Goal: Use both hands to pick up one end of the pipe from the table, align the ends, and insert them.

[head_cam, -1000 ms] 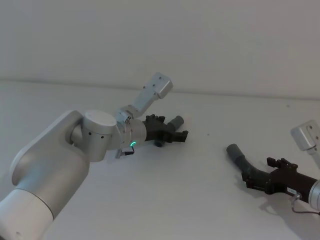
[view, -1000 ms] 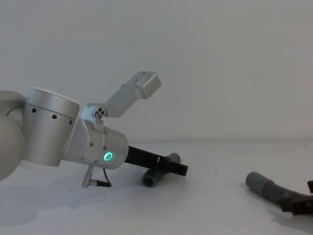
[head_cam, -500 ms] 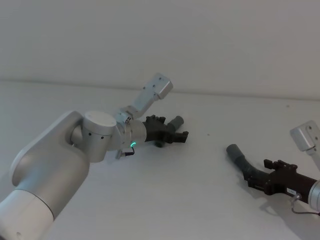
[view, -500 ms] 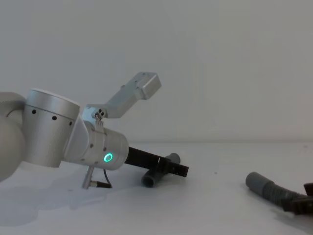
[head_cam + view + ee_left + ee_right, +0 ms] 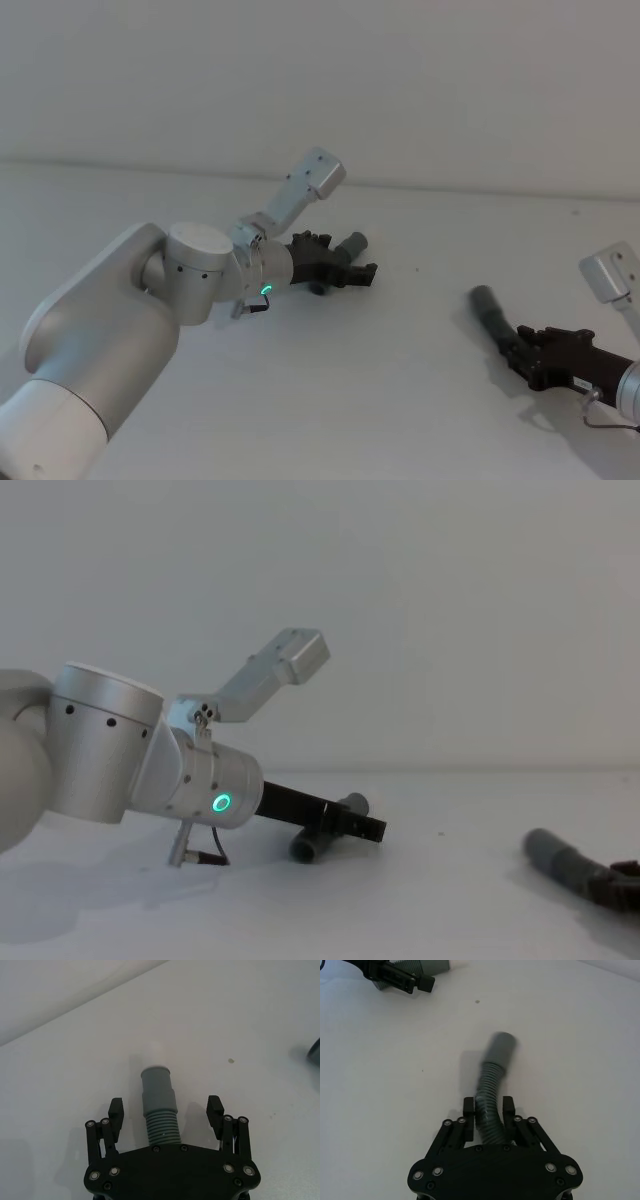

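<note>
- The short piece (image 5: 159,1110) lies on the surface (image 5: 400,420), at about 10 o'clock from the hose in the head view. Its cuff (image 5: 353,243) points toward 1 o'clock.
- The left end effector (image 5: 165,1107) straddles the ribbed part behind that cuff. Its fingers are spread wide with a clear gap on each side, so nothing is gripped. I judge it is placed to close on the ribs and leave the cuff bare for mating.
- The hose (image 5: 489,1091) sits at 4 o'clock from the short piece, well apart. The right end effector (image 5: 488,1105) is clamped tight on its ribs a little behind the cuff (image 5: 488,303).
- That cuff aims toward 11 o'clock, roughly at the short piece, probably so the two ends can be lined up. A shadow (image 5: 492,368) under it suggests the end is raised off the surface.
- The hose's remaining length is hidden behind the right end effector, which the chest view cuts off at its 3 o'clock edge.
- The short piece's rear runs under the left end effector's body in the left wrist view.
- I cannot tell whether the short piece's cuff touches the surface.
</note>
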Action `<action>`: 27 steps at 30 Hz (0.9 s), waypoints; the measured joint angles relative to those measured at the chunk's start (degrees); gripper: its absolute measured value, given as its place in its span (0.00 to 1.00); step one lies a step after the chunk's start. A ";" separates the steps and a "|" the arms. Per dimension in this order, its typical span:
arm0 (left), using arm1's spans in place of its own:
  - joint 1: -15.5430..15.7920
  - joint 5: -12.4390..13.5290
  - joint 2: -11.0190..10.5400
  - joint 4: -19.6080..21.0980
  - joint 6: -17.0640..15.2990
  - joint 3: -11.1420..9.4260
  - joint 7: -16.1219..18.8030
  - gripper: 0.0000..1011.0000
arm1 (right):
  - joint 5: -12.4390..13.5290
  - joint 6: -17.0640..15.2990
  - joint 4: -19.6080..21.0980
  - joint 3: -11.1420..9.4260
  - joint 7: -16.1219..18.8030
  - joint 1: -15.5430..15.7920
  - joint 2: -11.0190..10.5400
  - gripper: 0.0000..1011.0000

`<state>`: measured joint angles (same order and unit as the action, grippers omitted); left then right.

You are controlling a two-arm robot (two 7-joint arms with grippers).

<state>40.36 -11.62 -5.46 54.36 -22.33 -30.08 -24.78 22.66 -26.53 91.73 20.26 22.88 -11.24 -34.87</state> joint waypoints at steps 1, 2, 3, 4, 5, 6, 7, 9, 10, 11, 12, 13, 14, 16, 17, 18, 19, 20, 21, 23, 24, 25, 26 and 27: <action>-0.01 0.01 0.00 -0.01 0.00 0.00 -0.01 0.99 | 0.00 -0.01 0.00 0.00 0.00 0.00 0.00 0.31; -0.01 0.01 0.00 -0.01 0.00 0.00 -0.02 0.99 | -0.01 -0.02 0.00 0.00 0.00 0.00 0.00 0.28; -0.01 0.01 0.01 -0.02 0.00 0.00 -0.03 0.97 | -0.02 -0.02 0.00 0.00 -0.01 0.00 0.00 0.26; -0.01 0.02 0.01 -0.02 0.00 0.00 -0.04 0.96 | -0.02 -0.02 0.00 0.00 -0.01 0.00 0.00 0.25; -0.01 0.02 0.01 -0.03 0.00 0.00 -0.04 0.93 | -0.02 -0.02 0.00 0.00 -0.01 0.00 0.00 0.20; -0.01 0.02 0.01 -0.03 0.00 0.00 -0.05 0.91 | -0.02 -0.02 0.00 0.00 -0.01 0.00 0.00 0.19; -0.01 0.02 0.01 -0.04 0.00 0.00 -0.06 0.89 | -0.02 -0.02 0.00 0.00 -0.01 0.00 0.00 0.17; -0.01 0.02 0.01 -0.05 0.00 0.00 -0.06 0.86 | -0.02 -0.02 0.00 0.00 -0.01 0.00 0.00 0.14; -0.01 0.02 0.00 -0.05 0.00 0.00 -0.06 0.81 | -0.02 -0.01 0.00 0.00 -0.01 0.00 0.00 0.12; -0.01 0.02 0.01 -0.06 0.00 0.00 -0.06 0.77 | -0.02 -0.02 0.00 0.00 -0.01 0.00 0.00 0.12; -0.01 0.01 0.01 -0.06 0.00 0.00 -0.06 0.74 | -0.02 -0.01 0.00 0.00 -0.01 0.00 0.01 0.11; -0.01 0.02 0.01 -0.06 0.00 0.00 -0.06 0.72 | -0.02 -0.01 0.00 0.00 -0.01 0.00 0.00 0.11; -0.01 0.02 0.01 -0.06 0.00 0.00 -0.06 0.70 | -0.02 -0.01 0.00 0.00 -0.01 0.00 0.01 0.11; -0.01 0.01 0.00 -0.06 0.00 0.00 -0.06 0.64 | -0.02 -0.01 0.00 0.00 -0.01 0.00 0.00 0.11; -0.01 0.02 0.01 -0.06 0.00 0.00 -0.06 0.61 | -0.01 -0.01 0.00 0.00 -0.01 0.00 0.00 0.10; -0.01 0.02 0.01 -0.06 -0.01 0.00 -0.06 0.58 | -0.02 -0.01 0.00 0.00 -0.01 0.00 0.00 0.10; -0.02 0.02 0.00 -0.06 -0.01 0.00 -0.06 0.58 | -0.02 -0.01 0.00 0.00 -0.01 0.00 0.00 0.10; -0.02 0.02 0.00 -0.06 -0.01 0.00 -0.06 0.53 | -0.02 -0.01 0.00 0.00 -0.01 0.00 0.00 0.10; -0.01 0.02 0.01 -0.06 -0.01 0.00 -0.06 0.48 | -0.02 -0.01 0.00 0.00 -0.01 0.00 0.00 0.10; -0.01 0.02 0.00 -0.06 -0.02 0.00 -0.05 0.41 | -0.02 -0.01 0.00 0.00 -0.01 0.00 0.00 0.10; -0.01 0.02 0.01 -0.06 -0.02 0.00 -0.06 0.38 | -0.02 -0.01 0.00 0.00 -0.01 0.00 0.00 0.10; -0.02 0.02 0.01 -0.06 -0.03 0.00 -0.06 0.35 | -0.02 -0.01 0.00 0.00 -0.01 0.00 0.00 0.10; -0.01 0.02 0.00 -0.06 -0.03 0.00 -0.05 0.35 | -0.02 -0.01 0.00 0.00 -0.01 0.00 0.01 0.10; -0.01 0.02 0.01 -0.06 -0.03 0.00 -0.05 0.34 | -0.02 -0.01 0.00 0.00 -0.01 0.00 0.00 0.10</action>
<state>40.35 -11.60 -5.45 54.30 -22.36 -30.08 -24.83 22.65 -26.54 91.73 20.26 22.87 -11.24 -34.87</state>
